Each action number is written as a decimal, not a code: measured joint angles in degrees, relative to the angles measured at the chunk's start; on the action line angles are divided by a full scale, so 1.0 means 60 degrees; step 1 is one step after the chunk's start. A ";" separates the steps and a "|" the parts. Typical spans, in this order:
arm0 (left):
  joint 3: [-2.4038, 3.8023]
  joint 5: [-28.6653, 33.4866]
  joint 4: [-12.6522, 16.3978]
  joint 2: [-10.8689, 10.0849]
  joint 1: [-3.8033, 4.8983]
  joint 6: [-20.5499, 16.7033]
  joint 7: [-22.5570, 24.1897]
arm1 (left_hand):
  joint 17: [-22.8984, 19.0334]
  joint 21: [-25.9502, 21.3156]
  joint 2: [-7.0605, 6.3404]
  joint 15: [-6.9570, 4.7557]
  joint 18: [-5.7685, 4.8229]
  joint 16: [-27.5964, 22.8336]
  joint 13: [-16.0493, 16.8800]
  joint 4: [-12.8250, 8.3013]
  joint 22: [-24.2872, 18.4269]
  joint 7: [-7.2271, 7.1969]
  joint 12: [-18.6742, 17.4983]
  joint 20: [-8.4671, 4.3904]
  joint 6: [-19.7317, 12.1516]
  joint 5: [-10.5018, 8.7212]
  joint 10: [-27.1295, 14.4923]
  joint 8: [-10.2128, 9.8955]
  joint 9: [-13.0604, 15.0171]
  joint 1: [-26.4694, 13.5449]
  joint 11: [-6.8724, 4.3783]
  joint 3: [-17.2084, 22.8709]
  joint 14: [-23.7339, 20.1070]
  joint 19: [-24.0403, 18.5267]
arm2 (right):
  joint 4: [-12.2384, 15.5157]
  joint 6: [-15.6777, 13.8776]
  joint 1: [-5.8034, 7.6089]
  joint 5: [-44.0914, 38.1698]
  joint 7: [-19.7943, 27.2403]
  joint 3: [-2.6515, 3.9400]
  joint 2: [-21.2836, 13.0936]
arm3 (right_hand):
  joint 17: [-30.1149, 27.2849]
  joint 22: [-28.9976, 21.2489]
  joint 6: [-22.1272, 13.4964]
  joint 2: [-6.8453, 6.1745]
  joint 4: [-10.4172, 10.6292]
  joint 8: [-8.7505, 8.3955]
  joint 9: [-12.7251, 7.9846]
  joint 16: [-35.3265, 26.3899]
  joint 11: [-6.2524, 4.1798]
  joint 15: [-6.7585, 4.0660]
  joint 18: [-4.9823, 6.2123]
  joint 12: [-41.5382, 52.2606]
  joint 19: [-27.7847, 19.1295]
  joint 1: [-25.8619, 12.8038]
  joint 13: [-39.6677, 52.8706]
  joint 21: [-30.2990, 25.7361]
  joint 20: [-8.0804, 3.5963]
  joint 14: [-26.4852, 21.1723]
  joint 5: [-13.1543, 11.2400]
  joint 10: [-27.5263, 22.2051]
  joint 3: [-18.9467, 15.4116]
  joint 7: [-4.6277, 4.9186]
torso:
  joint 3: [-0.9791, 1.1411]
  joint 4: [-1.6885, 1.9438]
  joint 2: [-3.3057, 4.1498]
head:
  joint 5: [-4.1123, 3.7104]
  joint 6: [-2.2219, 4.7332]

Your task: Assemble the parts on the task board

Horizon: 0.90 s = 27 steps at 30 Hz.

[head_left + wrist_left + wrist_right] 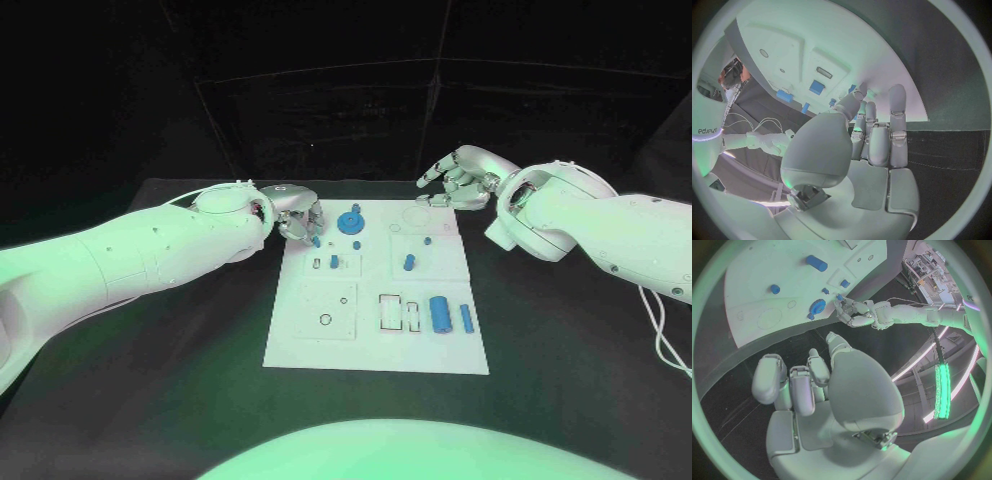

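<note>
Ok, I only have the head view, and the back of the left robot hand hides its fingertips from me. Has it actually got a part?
Observer: It doesn't look so. In the right wrist view, the left robot hand is part open beside a small blue part. It is at the edge of the task board, near the round blue disc.
Operator: And is the right robot hand carrying anything? I only see it from the side.
Observer: No. Its own wrist view shows the right robot hand with a bare palm. The fingers are apart and nothing is between them.
</note>
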 measured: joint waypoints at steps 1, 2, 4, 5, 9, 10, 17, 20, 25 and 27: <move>0.0000 0.0007 -0.0004 0.0001 0.0000 -0.0002 0.0000 | 0.0000 0.0000 0.0000 0.0000 0.0000 0.0000 0.0000 0.0000 0.0000 0.0000 0.0000 0.0000 0.0000 0.0000 0.0000 0.0000 -0.0002 0.0000 0.0000 0.0000 0.0000 0.0000 | 0.0000 0.0001 0.0000 0.0000 0.0000 0.0000 0.0000 | 0.0000 0.0000 0.0000 0.0000 0.0000 0.0000 0.0000 0.0000 0.0000 0.0000 0.0000 0.0000 0.0000 0.0000 0.0000 0.0000 0.0000 0.0000 0.0000 0.0000 0.0000 0.0000 | 0.0001 0.0000 0.0000 | 0.0001 0.0001; 0.0000 0.0014 -0.0013 0.0001 0.0001 -0.0005 0.0000 | 0.0000 0.0000 0.0000 0.0000 0.0000 0.0000 0.0000 0.0000 0.0000 0.0000 0.0000 0.0000 0.0000 0.0000 0.0000 0.0000 -0.0002 0.0000 0.0000 0.0000 0.0000 0.0000 | -0.0001 0.0001 0.0000 0.0000 0.0000 0.0000 0.0000 | 0.0000 0.0000 0.0000 0.0000 0.0000 0.0000 0.0000 0.0000 0.0000 0.0000 -0.0001 0.0000 0.0000 0.0000 0.0000 0.0000 0.0000 0.0000 0.0000 0.0000 0.0000 0.0000 | 0.0001 0.0000 0.0000 | 0.0002 0.0001; 0.0000 0.0026 -0.0030 0.0001 0.0001 -0.0013 0.0000 | 0.0000 0.0000 0.0000 0.0000 0.0000 0.0000 -0.0005 0.0019 0.0010 0.0000 0.0000 0.0000 0.0000 0.0000 0.0000 0.0000 -0.0011 0.0000 0.0000 0.0046 0.0000 0.0000 | -0.0001 0.0003 0.0000 0.0000 0.0000 0.0000 0.0000 | 0.0000 0.0000 0.0000 0.0000 0.0000 0.0000 0.0000 0.0000 0.0000 0.0000 0.0000 0.0000 0.0000 0.0000 0.0000 0.0000 0.0000 0.0000 0.0000 0.0000 0.0000 0.0000 | 0.0002 0.0000 0.0000 | 0.0005 0.0001; 0.0000 0.0032 -0.0041 0.0001 0.0001 -0.0020 0.0000 | 0.0000 0.0000 0.0000 0.0000 0.0000 0.0000 -0.0011 0.0003 0.0014 0.0000 0.0000 0.0000 0.0000 0.0000 0.0000 0.0000 -0.0023 0.0000 0.0000 0.0076 0.0000 0.0000 | -0.0001 0.0003 0.0000 0.0000 0.0000 0.0000 0.0000 | 0.0000 0.0000 0.0000 0.0000 0.0000 0.0000 0.0000 0.0000 0.0000 0.0000 -0.0001 0.0000 0.0000 0.0000 0.0000 0.0000 0.0000 0.0000 0.0000 0.0000 0.0000 0.0000 | 0.0002 0.0000 0.0001 | 0.0005 0.0008; 0.0029 0.0055 -0.0080 -0.0039 0.0007 -0.0057 0.0000 | -0.0072 0.0000 -0.0043 0.0000 0.0000 0.0000 -0.0060 0.0016 0.0025 0.0000 -0.0019 -0.0001 0.0000 0.0000 0.0000 -0.0021 -0.0078 0.0043 0.0000 0.0278 0.0000 0.0000 | -0.0001 0.0004 0.0000 0.0000 -0.0001 0.0000 -0.0003 | 0.0000 -0.0009 0.0000 0.0000 -0.0028 0.0034 0.0000 -0.0042 0.0000 0.0000 -0.0001 0.0000 0.0000 0.0000 0.0000 0.0000 0.0000 0.0000 0.0000 0.0000 -0.0028 0.0000 | 0.0001 0.0001 0.0001 | 0.0005 0.0017; 0.0087 0.0066 -0.0096 -0.0066 0.0012 -0.0067 0.0000 | -0.0130 0.0000 -0.0043 0.0000 0.0000 0.0000 -0.0075 0.0021 0.0012 0.0000 -0.0051 -0.0012 0.0000 0.0000 0.0000 -0.0040 -0.0094 0.0043 0.0000 0.0324 0.0000 -0.0050 | -0.0001 0.0004 0.0000 0.0000 -0.0001 0.0000 -0.0007 | 0.0000 -0.0009 0.0000 0.0000 -0.0028 0.0034 0.0000 -0.0044 0.0000 0.0000 0.0000 0.0000 0.0000 0.0000 0.0000 0.0000 0.0000 0.0000 0.0000 0.0000 -0.0028 0.0000 | 0.0001 0.0001 0.0001 | -0.0003 0.0022; 0.0599 0.0225 -0.0060 -0.0303 0.0265 -0.0082 -0.0005 | -0.0539 0.0000 -0.0065 0.0008 0.0000 -0.0076 -0.0283 0.0097 0.0037 0.0069 -0.0344 -0.0001 -0.0069 0.0000 0.0251 -0.0120 -0.0251 -0.0141 0.0031 0.0703 -0.0142 -0.0067 | -0.0028 0.0005 0.0000 0.0000 -0.0002 0.0000 -0.0023 | 0.0000 -0.0009 0.0000 0.0000 -0.0028 0.0034 0.0000 -0.0045 0.0000 0.0000 -0.0001 0.0000 0.0000 0.0000 -0.0001 0.0000 0.0000 0.0000 0.0000 0.0000 -0.0028 0.0000 | 0.0003 0.0001 -0.0003 | -0.0025 0.0060; 0.0686 0.0475 0.0030 -0.0482 0.0537 -0.0015 -0.0051 | -0.0824 0.0000 -0.0024 -0.0029 0.0000 -0.0218 -0.0452 0.0185 0.0045 0.0069 -0.0599 -0.0001 -0.0069 0.0000 0.0548 -0.0157 -0.0319 -0.0375 -0.0010 0.0932 -0.0179 -0.0066 | -0.0046 0.0005 0.0000 0.0000 -0.0005 0.0000 -0.0034 | 0.0000 -0.0008 0.0000 0.0000 -0.0028 0.0034 0.0000 -0.0045 0.0000 0.0000 0.0000 0.0000 0.0000 0.0000 0.0000 0.0000 0.0000 0.0000 0.0000 0.0000 -0.0028 0.0000 | 0.0006 0.0001 -0.0009 | -0.0026 0.0076; 0.0750 0.1176 0.0294 -0.0768 0.0992 0.0421 -0.0367 | -0.0653 -0.0099 -0.0046 -0.0115 -0.0002 -0.0345 -0.0704 0.0518 0.0043 -0.0008 -0.1047 -0.0071 0.0117 0.0000 0.1347 -0.0157 -0.0387 -0.0931 -0.0099 0.1282 0.0050 0.0162 | -0.0065 0.0005 0.0000 0.0000 -0.0014 0.0000 -0.0045 | 0.0008 -0.0008 0.0000 0.0000 -0.0028 0.0034 0.0000 -0.0045 0.0000 0.0000 -0.0001 0.0039 0.0000 0.0000 -0.0001 0.0000 0.0000 0.0000 0.0000 0.0000 -0.0028 0.0000 | 0.0014 0.0001 -0.0012 | -0.0010 0.0114; 0.0752 0.1547 0.0389 -0.0810 0.1102 0.0726 -0.0611 | -0.0185 0.0162 0.0010 -0.0150 -0.0001 -0.0286 -0.0741 0.0921 0.0362 0.0003 -0.1150 -0.0103 0.0214 0.0000 0.1715 -0.0071 -0.0387 -0.1323 -0.0143 0.1289 0.0370 0.0497 | -0.0068 0.0005 0.0000 0.0000 -0.0019 0.0000 -0.0045 | 0.0008 -0.0008 0.0000 0.0000 -0.0028 0.0034 0.0000 -0.0045 0.0000 0.0000 0.0000 0.0040 0.0000 0.0000 -0.0001 0.0000 0.0000 0.0000 0.0000 0.0000 -0.0028 0.0000 | 0.0014 0.0001 -0.0012 | -0.0004 0.0126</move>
